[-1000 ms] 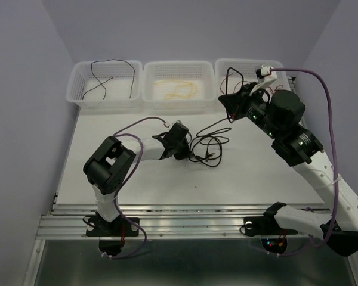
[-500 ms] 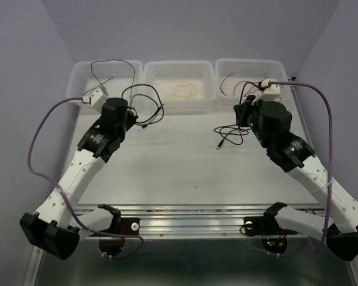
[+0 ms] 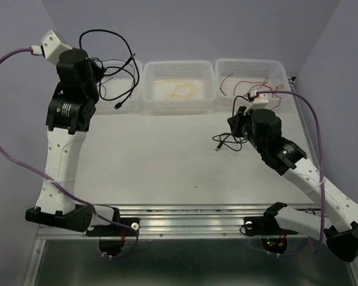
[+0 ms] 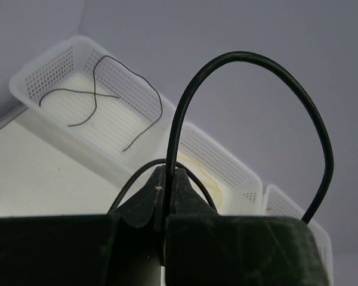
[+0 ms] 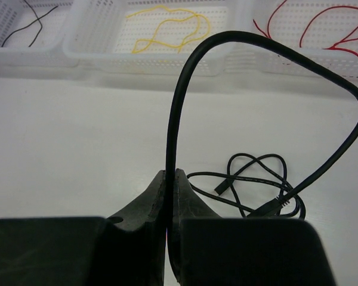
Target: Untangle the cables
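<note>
My left gripper (image 3: 100, 68) is raised high over the left white basket (image 3: 83, 95) and is shut on a black cable (image 3: 116, 39). That cable arches above the fingers and its plug end (image 3: 118, 106) dangles. In the left wrist view the gripper (image 4: 169, 176) pinches the cable (image 4: 244, 56). My right gripper (image 3: 235, 121) is well above the table and is shut on a second black cable (image 5: 256, 42). That cable's loose coils (image 3: 228, 142) lie on the table. In the right wrist view the right gripper (image 5: 171, 176) clamps it, with the coils (image 5: 256, 179) just beyond.
Three white baskets stand along the far edge. The left one holds a thin black cable (image 4: 95, 95). The middle basket (image 3: 179, 104) holds a yellow cable (image 3: 179, 89). The right basket (image 3: 224, 68) holds red cables (image 3: 250, 80). Purple arm cables loop at both sides.
The two arms have drawn apart from the table's middle, each with a black cable. The left arm has swung up to the far left over the left basket. The right gripper has sunk slightly.
</note>
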Robot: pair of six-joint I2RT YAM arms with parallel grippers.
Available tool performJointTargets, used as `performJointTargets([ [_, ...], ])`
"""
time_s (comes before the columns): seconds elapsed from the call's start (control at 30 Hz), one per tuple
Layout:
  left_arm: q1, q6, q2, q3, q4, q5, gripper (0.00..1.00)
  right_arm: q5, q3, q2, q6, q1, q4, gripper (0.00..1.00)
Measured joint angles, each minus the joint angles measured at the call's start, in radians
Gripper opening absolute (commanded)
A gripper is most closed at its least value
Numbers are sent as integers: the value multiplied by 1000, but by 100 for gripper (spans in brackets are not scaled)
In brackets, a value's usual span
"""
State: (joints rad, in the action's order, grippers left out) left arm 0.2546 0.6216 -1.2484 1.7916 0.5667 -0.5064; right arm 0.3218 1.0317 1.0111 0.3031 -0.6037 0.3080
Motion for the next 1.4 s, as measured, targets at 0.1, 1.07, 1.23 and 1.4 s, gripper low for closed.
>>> performJointTargets([
  [0.1, -74, -51, -123, 113, 3, 47, 0, -35, 0, -4, -7, 0, -6, 1],
  [1.07, -303, -149, -851, 494, 6, 248, 99, -198, 116, 9, -79, 0, -108, 1],
  [1.23, -306, -185, -702, 342, -57, 451, 99, -241, 119, 11, -69, 0, -108, 1],
  [1.4, -216, -236, -418, -37, -212, 632, 99, -308, 177, 43, -36, 0, -108, 1],
])
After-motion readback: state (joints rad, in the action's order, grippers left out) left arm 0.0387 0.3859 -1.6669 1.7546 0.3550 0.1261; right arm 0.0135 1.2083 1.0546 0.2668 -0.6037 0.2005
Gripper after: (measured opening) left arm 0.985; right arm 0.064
